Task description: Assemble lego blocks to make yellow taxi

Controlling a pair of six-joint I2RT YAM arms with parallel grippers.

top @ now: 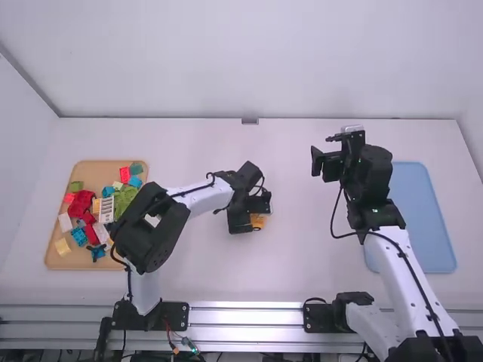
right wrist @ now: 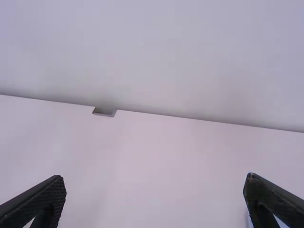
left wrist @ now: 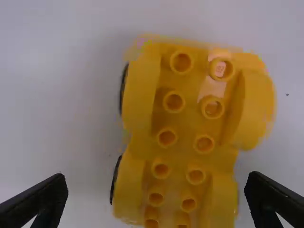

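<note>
Right now I have the left gripper (top: 240, 215) over the middle of the white table (top: 302, 260), at the yellow wheeled base (left wrist: 183, 128). From the left wrist, I see its two fingers standing apart, one on each side of the near end of the base, with space between each finger and the yellow plastic. The base lies on the tabletop, its hollow round studs in two rows between the wheels, and dark edging shows along one side.

My right gripper (top: 352, 140) is raised on the right of the table, its fingers spread with nothing between them. Beside that arm I see a blue tray (top: 424, 219). Over on the left, a tan tray (top: 92, 175) holds loose bricks (top: 78, 202) in red, blue, green, white and yellow.
</note>
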